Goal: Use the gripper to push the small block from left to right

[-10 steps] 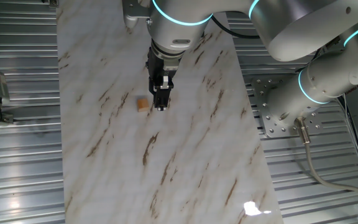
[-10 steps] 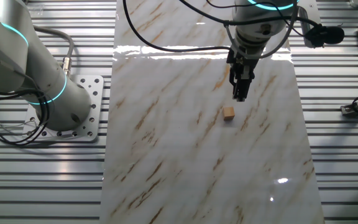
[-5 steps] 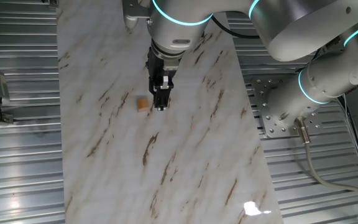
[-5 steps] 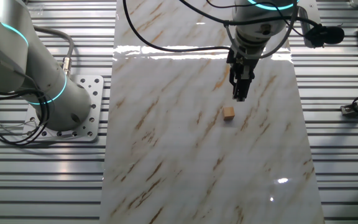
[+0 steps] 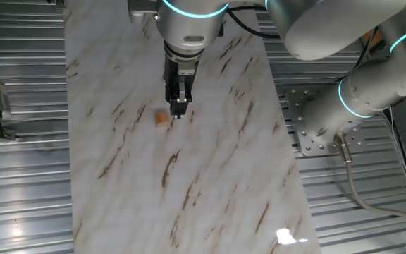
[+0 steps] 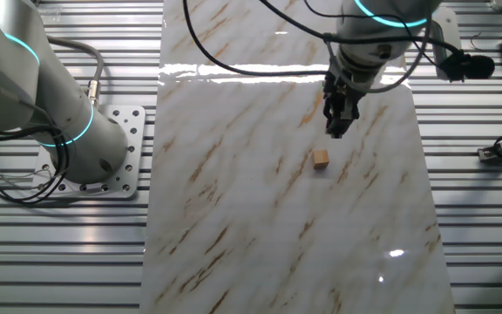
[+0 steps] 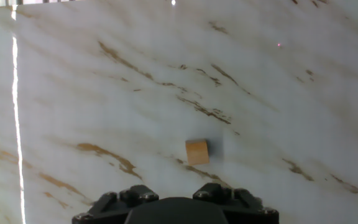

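The small block [image 5: 161, 118], a tiny tan-orange wooden cube, lies alone on the white marble tabletop with brown streaks [image 5: 210, 183], with its faces flat on the surface and nothing touching it. In the hand view the small block [image 7: 197, 152] sits a little ahead of the black mount at the bottom edge, free on all sides. Just beside it, but apart from it, hangs the gripper [image 5: 178, 109], a narrow black two-fingered tool at the end of the bulky silver-white arm with a glowing cyan ring [image 5: 189, 10]. In the other fixed view the gripper [image 6: 338, 128] is above and behind the small block [image 6: 321, 158], with bare marble between them. The fingers seem pressed together into one thin blade and hold nothing, which suits a push and not a grasp; a single narrow tip meets a cube face more surely than two spread fingers. The tip appears raised over the surface, though its height cannot be told exactly. It seems that the push is not yet begun, because the tool must first stand low on the block's left side. At the side stands the second white arm segment with a cyan ring [image 5: 372, 88], bolted on the perforated metal plate [image 5: 316, 127], away from the work.
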You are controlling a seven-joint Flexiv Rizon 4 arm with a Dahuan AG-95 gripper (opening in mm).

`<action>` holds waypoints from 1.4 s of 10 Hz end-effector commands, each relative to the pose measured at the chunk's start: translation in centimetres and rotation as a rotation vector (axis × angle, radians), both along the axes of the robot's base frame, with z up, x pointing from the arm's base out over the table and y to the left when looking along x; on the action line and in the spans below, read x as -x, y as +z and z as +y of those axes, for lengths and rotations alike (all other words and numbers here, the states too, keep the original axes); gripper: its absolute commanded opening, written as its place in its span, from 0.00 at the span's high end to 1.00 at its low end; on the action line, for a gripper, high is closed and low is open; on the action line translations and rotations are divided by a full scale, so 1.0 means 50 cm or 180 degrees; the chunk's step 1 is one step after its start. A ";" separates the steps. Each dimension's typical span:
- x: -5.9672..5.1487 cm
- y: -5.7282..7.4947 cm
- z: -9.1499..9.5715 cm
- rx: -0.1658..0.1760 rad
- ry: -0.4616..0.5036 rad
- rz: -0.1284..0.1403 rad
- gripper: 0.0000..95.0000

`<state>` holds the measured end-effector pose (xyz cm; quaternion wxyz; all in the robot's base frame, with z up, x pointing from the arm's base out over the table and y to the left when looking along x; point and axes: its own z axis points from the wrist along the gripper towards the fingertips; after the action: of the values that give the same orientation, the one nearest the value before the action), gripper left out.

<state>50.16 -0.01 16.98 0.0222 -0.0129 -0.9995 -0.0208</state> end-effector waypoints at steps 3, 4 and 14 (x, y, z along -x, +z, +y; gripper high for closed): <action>0.003 0.000 0.000 0.0029 0.0021 -0.0020 1.00; 0.003 0.000 0.000 0.0027 0.0020 -0.0019 1.00; 0.004 -0.015 -0.028 0.0059 0.0070 -0.0027 1.00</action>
<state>49.87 -1.80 16.16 0.0190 0.0013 -0.9998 -0.0106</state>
